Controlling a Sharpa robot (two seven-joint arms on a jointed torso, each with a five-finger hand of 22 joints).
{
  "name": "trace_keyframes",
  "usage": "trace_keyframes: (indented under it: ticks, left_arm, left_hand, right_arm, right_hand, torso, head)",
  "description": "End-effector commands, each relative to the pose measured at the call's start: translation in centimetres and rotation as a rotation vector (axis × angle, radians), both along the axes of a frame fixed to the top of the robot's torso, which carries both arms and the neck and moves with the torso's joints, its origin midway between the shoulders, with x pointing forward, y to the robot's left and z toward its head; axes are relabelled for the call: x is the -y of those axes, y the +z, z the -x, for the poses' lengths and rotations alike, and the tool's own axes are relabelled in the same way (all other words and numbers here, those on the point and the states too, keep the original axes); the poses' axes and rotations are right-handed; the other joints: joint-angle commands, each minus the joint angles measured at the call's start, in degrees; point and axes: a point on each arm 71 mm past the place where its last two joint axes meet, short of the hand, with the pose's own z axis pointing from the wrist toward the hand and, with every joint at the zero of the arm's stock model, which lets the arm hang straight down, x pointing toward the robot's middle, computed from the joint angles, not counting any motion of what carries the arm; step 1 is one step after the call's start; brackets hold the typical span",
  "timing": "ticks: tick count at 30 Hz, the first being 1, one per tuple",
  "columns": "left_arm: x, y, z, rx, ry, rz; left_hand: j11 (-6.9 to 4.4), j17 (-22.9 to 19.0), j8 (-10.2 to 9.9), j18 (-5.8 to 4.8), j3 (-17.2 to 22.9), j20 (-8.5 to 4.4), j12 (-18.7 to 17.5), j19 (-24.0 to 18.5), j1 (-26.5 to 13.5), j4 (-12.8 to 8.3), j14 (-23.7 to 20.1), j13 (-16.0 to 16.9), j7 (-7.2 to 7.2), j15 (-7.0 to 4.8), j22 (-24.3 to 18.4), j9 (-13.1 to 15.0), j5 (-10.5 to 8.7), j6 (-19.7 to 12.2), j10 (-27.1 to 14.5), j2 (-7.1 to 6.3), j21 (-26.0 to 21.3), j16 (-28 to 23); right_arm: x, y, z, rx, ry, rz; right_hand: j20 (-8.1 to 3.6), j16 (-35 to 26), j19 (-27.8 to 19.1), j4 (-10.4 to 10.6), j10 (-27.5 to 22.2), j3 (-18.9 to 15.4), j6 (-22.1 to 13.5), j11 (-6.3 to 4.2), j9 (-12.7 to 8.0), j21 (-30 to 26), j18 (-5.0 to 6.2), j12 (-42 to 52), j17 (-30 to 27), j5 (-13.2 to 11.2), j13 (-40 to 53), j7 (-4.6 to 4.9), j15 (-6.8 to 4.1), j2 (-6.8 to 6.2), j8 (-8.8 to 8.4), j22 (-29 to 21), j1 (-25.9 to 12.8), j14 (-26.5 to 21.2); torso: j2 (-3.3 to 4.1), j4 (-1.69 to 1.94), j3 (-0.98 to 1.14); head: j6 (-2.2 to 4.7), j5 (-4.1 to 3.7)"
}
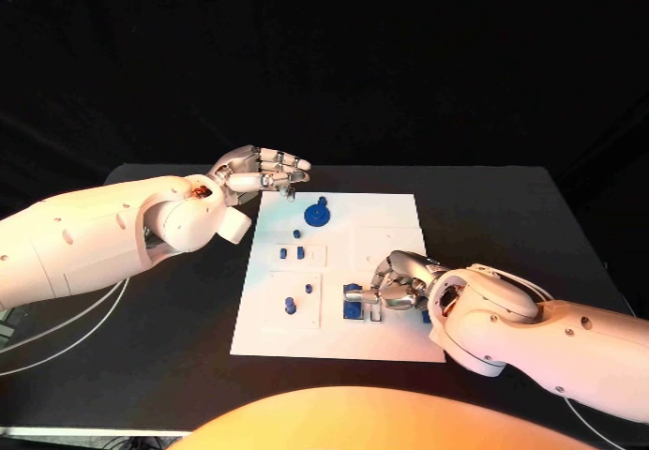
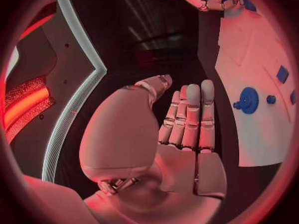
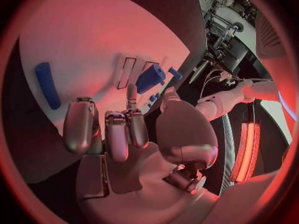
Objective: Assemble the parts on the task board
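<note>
The white task board lies in the middle of the black table. A blue gear sits on its far part, and small blue parts lie on its left half. My left hand hovers at the board's far left corner with its fingers straight and side by side, holding nothing; the gear lies beside it. My right hand hangs over the board's near right part, fingers bent, nothing in its grasp. One fingertip reaches close to a blue block standing by the slots. A blue cylinder lies apart.
Blue pieces stand on the board just under my right hand. Bare black table surrounds the board on every side. My left forearm crosses the table's left part, and my right forearm covers its near right corner.
</note>
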Motion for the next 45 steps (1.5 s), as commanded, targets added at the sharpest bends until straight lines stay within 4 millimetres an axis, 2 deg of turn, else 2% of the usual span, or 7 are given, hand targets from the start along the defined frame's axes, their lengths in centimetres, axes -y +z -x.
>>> trace_keyframes:
  ticks: [1,7,13,22,30,38,45]
  left_arm:
    - [0.1,0.1,0.1,0.0,-0.014,0.01]
    - [0.0,0.1,0.1,0.0,-0.013,0.009]
    - [0.0,0.1,0.1,0.0,-0.013,0.009]
    - [0.0,0.1,0.0,-0.001,-0.013,0.009]
    - [0.0,0.0,0.0,-0.002,-0.012,0.007]
    - [-0.1,0.0,0.0,-0.002,-0.011,0.007]
    - [-0.2,0.0,0.0,-0.002,-0.01,0.006]
  left_hand:
    - [0.07,-0.07,0.19,0.74,-0.15,0.15,0.27,-0.17,-0.04,-0.11,-0.35,0.08,-0.04,-0.08,-0.09,-0.08,0.32,-0.24,-0.32,0.51,-0.38,0.38]
    - [0.07,-0.08,0.23,0.75,-0.14,0.16,0.34,-0.17,-0.02,-0.1,-0.37,0.1,-0.03,-0.08,-0.09,-0.09,0.33,-0.3,-0.38,0.54,-0.41,0.4]
    - [0.07,-0.08,0.23,0.75,-0.14,0.16,0.34,-0.17,-0.02,-0.1,-0.37,0.1,-0.03,-0.08,-0.09,-0.09,0.33,-0.3,-0.38,0.54,-0.41,0.4]
    - [0.07,-0.08,0.23,0.75,-0.14,0.16,0.34,-0.17,-0.02,-0.1,-0.37,0.1,-0.03,-0.08,-0.09,-0.09,0.33,-0.3,-0.38,0.54,-0.41,0.4]
    - [0.08,-0.09,0.31,0.75,-0.11,0.17,0.45,-0.16,0.01,-0.1,-0.41,0.13,-0.02,-0.07,-0.09,-0.1,0.34,-0.35,-0.44,0.57,-0.43,0.43]
    - [0.08,-0.1,0.34,0.75,-0.11,0.17,0.48,-0.16,0.03,-0.1,-0.42,0.13,-0.02,-0.07,-0.09,-0.1,0.34,-0.36,-0.48,0.57,-0.44,0.44]
    - [0.08,-0.1,0.34,0.75,-0.11,0.17,0.48,-0.16,0.03,-0.1,-0.42,0.13,-0.02,-0.07,-0.09,-0.1,0.34,-0.36,-0.48,0.57,-0.44,0.44]
  right_arm:
    - [-0.1,0.2,0.4,0.029,0.029,-0.015]
    - [-0.2,0.2,1.1,0.011,0.055,-0.02]
    - [-0.3,0.0,1.1,0.006,0.063,-0.01]
    - [0.1,-0.3,0.7,0.017,0.043,0.013]
    - [0.5,-0.2,0.8,0.018,0.04,0.011]
    - [0.8,-0.1,1.2,0.005,0.049,-0.001]
    - [1.1,0.0,1.4,0.006,0.047,-0.013]
  right_hand:
    - [-0.38,-0.04,1.59,-0.11,0.91,0.48,-0.47,-0.34,0.03,0.27,-0.58,-0.16,11.35,2.36,7.51,-0.06,-0.24,0.72,0.27,10.63,3.87,5.44]
    - [-0.39,-0.04,1.62,-0.24,0.99,0.32,-0.51,-0.36,-0.12,0.35,-0.59,-0.16,11.37,3.9,7.66,-0.08,-0.27,0.1,0.2,10.66,9.28,5.44]
    - [-0.41,-0.03,1.66,-0.29,1.0,0.27,-0.45,-0.39,-0.2,0.51,-0.62,-0.2,11.4,3.93,7.68,-0.11,-0.29,-0.05,0.17,10.69,11.33,5.45]
    - [-0.48,-0.04,1.69,-0.21,1.07,0.22,-0.31,-0.46,-0.5,0.63,-0.64,-0.22,11.42,7.45,7.78,-0.18,-0.36,1.87,-0.04,10.72,13.6,5.45]
    - [-0.48,-0.06,1.68,-0.15,1.06,0.0,-0.27,-0.46,-0.58,0.54,-0.63,-0.27,11.35,8.32,7.77,-0.17,-0.35,2.4,-0.11,10.7,13.47,5.44]
    - [-0.43,-0.19,1.48,-0.22,0.85,-0.84,-0.62,-0.33,-0.73,-0.23,-0.51,-0.57,11.03,8.45,7.57,-0.02,-0.27,1.6,-0.35,10.53,13.62,5.37]
    - [-0.3,-0.28,1.32,-0.14,0.68,-2.0,-0.72,-0.18,-0.8,-0.75,-0.44,-0.77,10.82,6.65,7.47,0.14,-0.13,0.54,-0.4,10.42,13.55,5.32]
  torso:
    - [0.03,-0.02,0.03]
    - [0.0,-0.08,0.0]
    - [-0.04,-0.03,-0.01]
    - [-0.02,0.09,0.01]
    - [0.03,-0.03,-0.07]
    - [0.02,0.02,-0.03]
    - [0.01,-0.02,-0.03]
  head:
    - [-0.02,0.12]
    - [-0.19,0.15]
    - [-0.09,0.04]
    - [-0.07,-0.02]
    - [0.02,0.06]
    - [-0.03,0.08]
    - [-0.05,0.08]
